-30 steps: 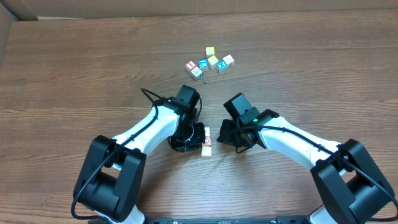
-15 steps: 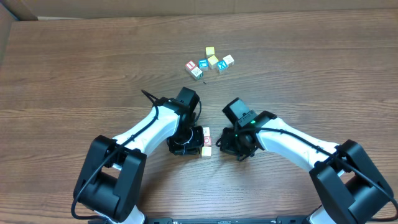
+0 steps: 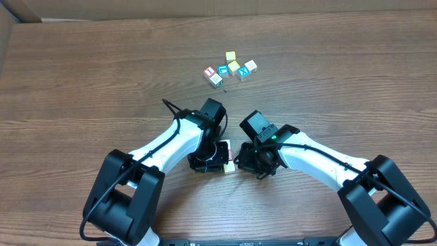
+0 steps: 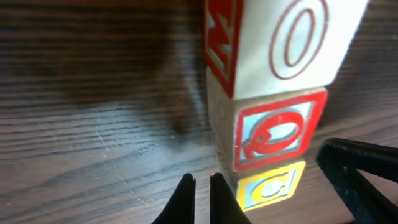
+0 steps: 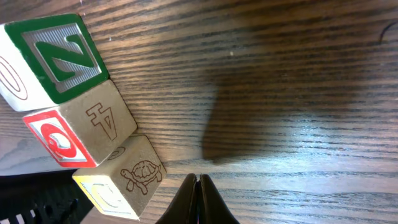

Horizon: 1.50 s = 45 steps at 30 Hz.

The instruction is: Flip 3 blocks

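Three blocks lie in a tight row on the wooden table between my two grippers. In the left wrist view they show a red O on white, a red-framed Q and a yellow-framed C. My left gripper is shut and empty, its tips on the table just left of the C block. From the right wrist the same row shows a green N, a tan printed face and a turtle. My right gripper is shut and empty, just right of the turtle block.
Several other small cubes with blue, yellow and red faces sit in a cluster farther back on the table. Both arms converge on the row from either side. The right gripper's black body stands close to the right of the blocks.
My right gripper has slid back toward me. The left arm has shifted slightly right. Both grippers stayed shut and the blocks kept their place.
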### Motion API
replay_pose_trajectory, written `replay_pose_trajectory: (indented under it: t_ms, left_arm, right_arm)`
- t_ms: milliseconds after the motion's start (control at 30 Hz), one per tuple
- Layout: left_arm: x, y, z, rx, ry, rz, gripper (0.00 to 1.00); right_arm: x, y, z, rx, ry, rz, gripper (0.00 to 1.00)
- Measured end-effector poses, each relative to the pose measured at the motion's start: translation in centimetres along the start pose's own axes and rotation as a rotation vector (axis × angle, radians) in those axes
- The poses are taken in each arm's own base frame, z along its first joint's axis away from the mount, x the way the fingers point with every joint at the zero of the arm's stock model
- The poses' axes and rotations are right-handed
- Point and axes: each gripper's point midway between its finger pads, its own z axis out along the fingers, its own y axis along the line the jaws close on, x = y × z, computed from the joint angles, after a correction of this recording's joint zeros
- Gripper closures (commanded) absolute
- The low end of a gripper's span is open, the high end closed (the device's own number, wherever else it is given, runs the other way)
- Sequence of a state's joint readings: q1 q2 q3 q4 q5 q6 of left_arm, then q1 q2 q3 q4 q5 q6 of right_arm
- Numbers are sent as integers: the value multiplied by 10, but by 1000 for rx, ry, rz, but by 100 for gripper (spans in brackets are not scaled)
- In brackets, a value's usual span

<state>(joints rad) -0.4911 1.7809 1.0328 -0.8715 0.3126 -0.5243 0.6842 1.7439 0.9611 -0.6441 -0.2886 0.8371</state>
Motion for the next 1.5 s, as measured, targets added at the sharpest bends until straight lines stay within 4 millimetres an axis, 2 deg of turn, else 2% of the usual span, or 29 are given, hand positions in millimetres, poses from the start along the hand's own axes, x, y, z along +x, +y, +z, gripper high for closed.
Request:
replay_pose_trajectory:
  t_ms: [300,533,633,767,867,1033,1300,1500]
  left_arm:
    - [-13,6,-2,-9,-48,-14,96]
    - [-59,18,-16,55,-190,-73,96]
    - [-81,22,-24,86,-268,-89,96]
    - [-107,14,-34,128,-377,-60,96]
    - [-118,4,-39,153,-427,-33,96]
    - [-120,-7,-38,165,-444,-3,96]
    - [-117,0,-15,138,-386,-16,96]
    - [-114,-3,-13,153,-370,-12,96]
  right_arm:
    - [11,-6,1,37,31,68,96]
    - [40,11,10,46,54,125,96]
    - [46,14,13,55,45,156,96]
    - [42,12,13,70,10,214,96]
    - [39,11,13,75,-8,244,96]
    - [36,9,13,83,-29,272,96]
    - [33,9,13,82,-44,286,96]
    - [32,13,15,73,-61,287,96]
